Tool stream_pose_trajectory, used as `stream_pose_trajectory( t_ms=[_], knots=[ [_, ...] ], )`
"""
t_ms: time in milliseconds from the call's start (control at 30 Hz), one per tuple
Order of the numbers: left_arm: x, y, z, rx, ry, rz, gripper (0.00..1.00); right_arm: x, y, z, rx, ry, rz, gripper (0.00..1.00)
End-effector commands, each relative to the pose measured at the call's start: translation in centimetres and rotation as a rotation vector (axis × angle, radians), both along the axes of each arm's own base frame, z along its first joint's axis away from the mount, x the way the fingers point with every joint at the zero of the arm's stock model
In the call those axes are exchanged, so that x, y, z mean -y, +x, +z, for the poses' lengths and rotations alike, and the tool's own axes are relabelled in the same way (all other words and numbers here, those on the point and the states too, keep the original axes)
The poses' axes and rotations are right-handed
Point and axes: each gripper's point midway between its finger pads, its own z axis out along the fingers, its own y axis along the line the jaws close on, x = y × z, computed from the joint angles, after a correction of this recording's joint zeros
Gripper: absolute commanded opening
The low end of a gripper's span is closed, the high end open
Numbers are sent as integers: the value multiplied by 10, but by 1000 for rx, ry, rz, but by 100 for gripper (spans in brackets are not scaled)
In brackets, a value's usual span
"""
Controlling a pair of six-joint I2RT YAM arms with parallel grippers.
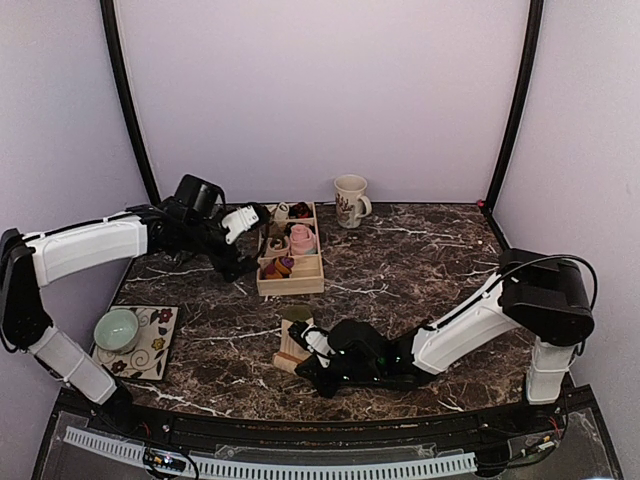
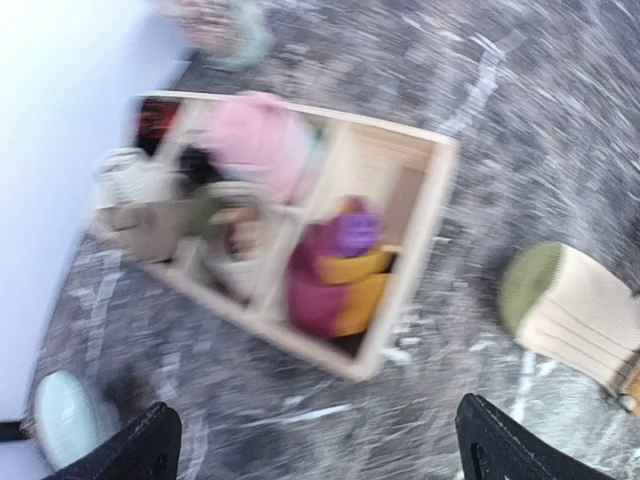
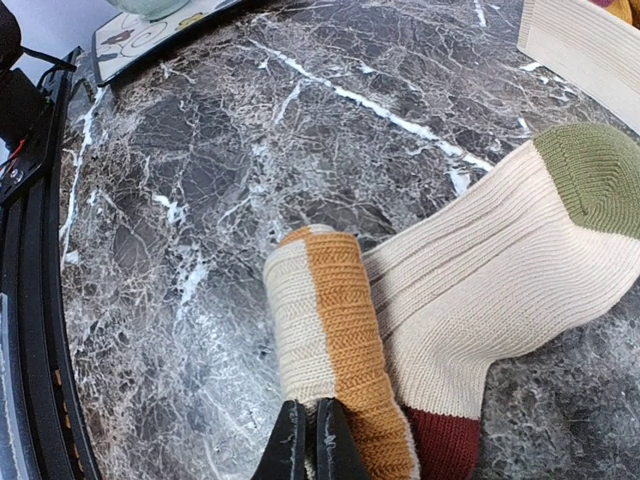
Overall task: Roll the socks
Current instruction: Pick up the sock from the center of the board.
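Closest in, the right gripper (image 3: 315,445) has its fingers pressed together at the foot of the rolled end of the beige sock (image 3: 500,290) (whether a fold of knit is nipped between them I cannot tell). The marble table (image 1: 420,250) carries everything else. Toward its back stands the wooden divided box (image 1: 291,286), and the left gripper (image 2: 320,452) hangs to the left of it, fingers spread wide with nothing between them. The beige sock lies on the table just in front of the box, by the right arm. Its orange-banded cuff is wound into a short roll, while the ribbed leg, green heel and reddish-brown toe lie flat. Smaller, the striped bundle (image 2: 335,280), maroon, purple and orange, sits rolled in a front compartment of the box, a bare compartment beside it. By my reading the striped pair is done and stowed. The beige sock is barely begun, with most of its length to roll and then a place to find.
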Motion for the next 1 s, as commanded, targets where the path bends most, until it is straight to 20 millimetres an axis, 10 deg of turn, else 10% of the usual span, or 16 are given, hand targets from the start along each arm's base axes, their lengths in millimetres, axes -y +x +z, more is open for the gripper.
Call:
stream_pose_trajectory(
  t_ms=[0,167,433,967],
  knots=[
    [-41,12,57,126,-35,149,99,95,-49,-109,-236,-472,39,0],
    [-31,-73,43,-113,-36,-134,91,95,-54,-111,-269,-479,55,0],
    [13,-200,-29,166,58,-713,88,87,-51,-112,-453,-422,27,0],
    [55,-189,-82,382,176,-870,64,90,-32,-108,-598,-333,-65,0]
  ],
)
